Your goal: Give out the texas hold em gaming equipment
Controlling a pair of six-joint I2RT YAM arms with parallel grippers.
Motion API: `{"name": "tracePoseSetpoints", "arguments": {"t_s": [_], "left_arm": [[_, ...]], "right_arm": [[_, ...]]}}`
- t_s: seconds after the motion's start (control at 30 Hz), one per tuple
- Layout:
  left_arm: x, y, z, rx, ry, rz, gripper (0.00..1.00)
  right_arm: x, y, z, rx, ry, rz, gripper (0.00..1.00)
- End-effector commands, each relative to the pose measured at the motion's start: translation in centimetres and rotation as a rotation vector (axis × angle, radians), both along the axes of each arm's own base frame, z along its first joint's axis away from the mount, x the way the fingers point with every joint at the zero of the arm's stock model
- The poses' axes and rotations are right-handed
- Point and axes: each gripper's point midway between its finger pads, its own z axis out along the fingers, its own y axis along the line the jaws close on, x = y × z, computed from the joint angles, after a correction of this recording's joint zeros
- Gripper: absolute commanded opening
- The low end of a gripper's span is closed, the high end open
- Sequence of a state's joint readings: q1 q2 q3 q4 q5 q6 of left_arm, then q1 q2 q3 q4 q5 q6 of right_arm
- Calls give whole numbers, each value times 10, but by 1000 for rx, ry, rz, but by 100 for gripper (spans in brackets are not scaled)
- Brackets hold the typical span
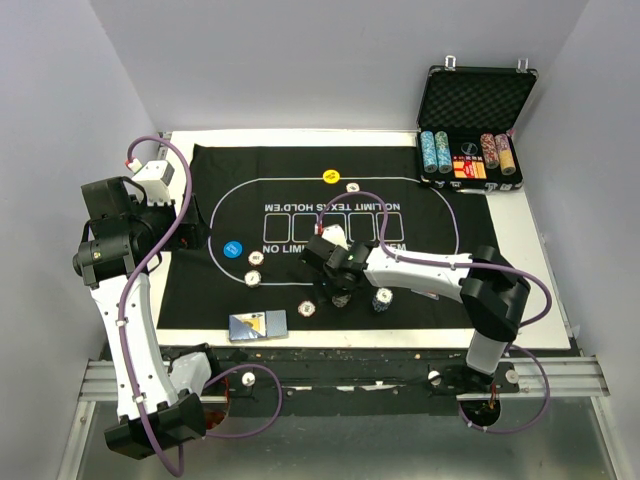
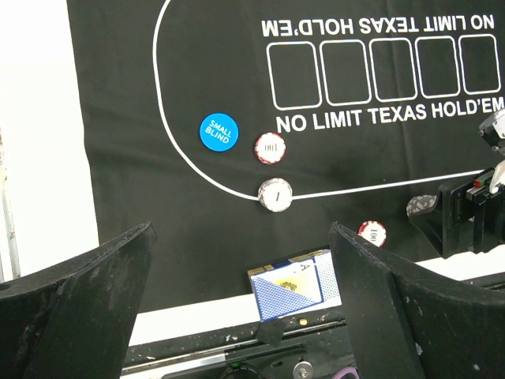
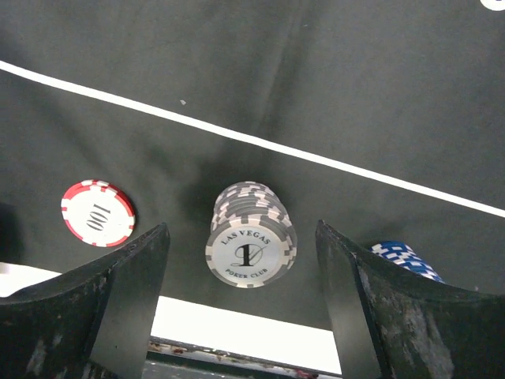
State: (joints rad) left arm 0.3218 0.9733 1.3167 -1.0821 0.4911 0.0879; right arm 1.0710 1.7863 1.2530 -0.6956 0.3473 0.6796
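My right gripper [image 3: 241,230] is open and straddles a stack of white and grey poker chips [image 3: 250,245] on the mat; there is a gap on both sides. From above, the right gripper [image 1: 338,285] hangs over the mat's near middle. A red chip [image 3: 98,213] lies to its left and a blue chip stack [image 3: 402,257] to its right. My left gripper [image 2: 241,233] is open and empty, held above the mat's left side. Below it are the blue button [image 2: 218,131], a red chip [image 2: 270,148], a white chip [image 2: 275,194] and the blue-backed card deck [image 2: 293,289].
The black felt mat [image 1: 200,300] covers most of the white table. A yellow button [image 1: 331,176] and a white chip [image 1: 353,186] lie at the mat's far side. The open black case [image 1: 475,100] with rows of chips stands at the back right.
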Motion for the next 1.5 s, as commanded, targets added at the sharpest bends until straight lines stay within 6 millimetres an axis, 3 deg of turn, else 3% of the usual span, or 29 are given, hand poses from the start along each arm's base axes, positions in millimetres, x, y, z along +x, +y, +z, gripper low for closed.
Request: {"name": "tracePoseSetpoints", "arguments": {"t_s": [0.0,0.73,1.0,1.17,1.47], "left_arm": [[-2,-1,4,-9,-13,-3,99],[-2,2,5,11,-14,7,99],[-2,0,6,3,-15,2,99],[-3,1,5,8,-16,2,99],[-3,2,4,10,-14,10,99]], "right_arm": [[-2,2,-13,19,40,0,81],[-2,-4,-23,22,59,-17,51],[-4,-3,-24,33,68,-9,48],[-8,-10,-33,7,81,-11,55],[-7,-8,-27,31,69,-18,52]]}}
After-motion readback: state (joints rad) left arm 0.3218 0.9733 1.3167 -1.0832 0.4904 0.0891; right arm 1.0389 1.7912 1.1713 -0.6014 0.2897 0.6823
